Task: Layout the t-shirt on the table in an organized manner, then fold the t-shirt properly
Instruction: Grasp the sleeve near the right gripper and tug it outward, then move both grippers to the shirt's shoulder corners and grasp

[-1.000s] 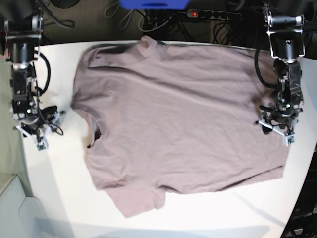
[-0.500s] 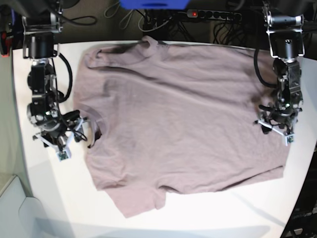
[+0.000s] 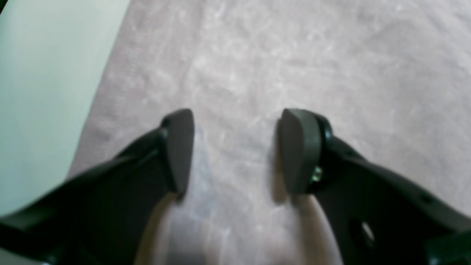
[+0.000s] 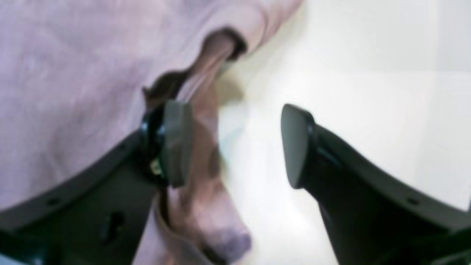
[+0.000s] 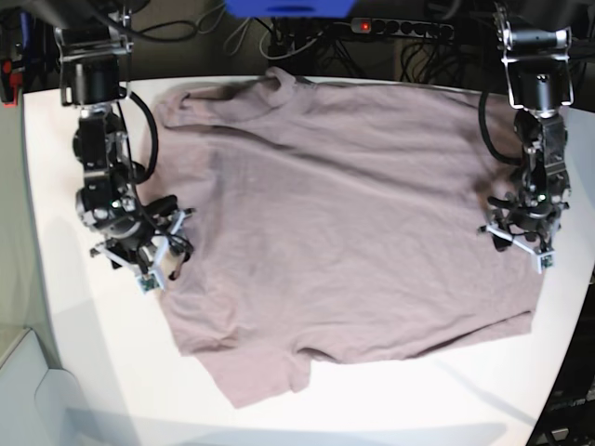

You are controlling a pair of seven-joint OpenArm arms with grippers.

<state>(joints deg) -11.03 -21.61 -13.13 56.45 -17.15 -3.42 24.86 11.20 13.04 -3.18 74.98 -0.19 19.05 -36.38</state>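
In the base view, the t-shirt lies spread flat on the table, with its neck toward the view's left side and one sleeve pointing to the near edge. The right gripper is at the shirt's left edge, at the neck, and partly over the cloth. The left gripper is over the shirt's right edge, near the hem.

In the left wrist view, the left gripper has its jaws well apart, with nothing between them. Under it is only flat pink cloth of the t-shirt. The bare table shows at the left of this picture.

In the right wrist view, the right gripper is also wide. One finger is just at the ribbed collar of the t-shirt, which stands up in a small fold there; I cannot tell if it touches. The other finger is over the white table. The jaws do not close on the cloth.
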